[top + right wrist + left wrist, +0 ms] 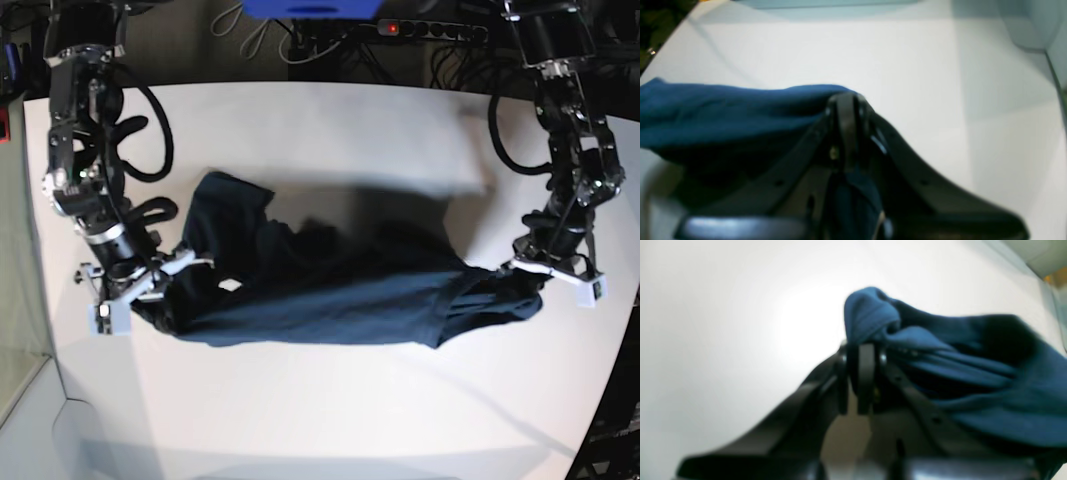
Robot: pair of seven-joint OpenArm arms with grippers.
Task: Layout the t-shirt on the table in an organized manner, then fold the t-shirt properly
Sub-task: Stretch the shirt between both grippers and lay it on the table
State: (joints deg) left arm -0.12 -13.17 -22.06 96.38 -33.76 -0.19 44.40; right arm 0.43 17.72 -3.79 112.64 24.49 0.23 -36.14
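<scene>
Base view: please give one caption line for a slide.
Both grippers, left and right, shut on opposite ends of the t-shirt over the table.

The dark navy t-shirt point(320, 285) is stretching across the white desk point(330, 130), rumpled and bunched. The right gripper point(150, 283) is pinching one end, while the left gripper point(530, 272) is clamping the other.

You have the t-shirt point(320, 285) stretched across the middle of the table point(330, 130), its ends at the left gripper point(535, 272) on the base view's right and the right gripper point(150, 285) opposite.
</scene>
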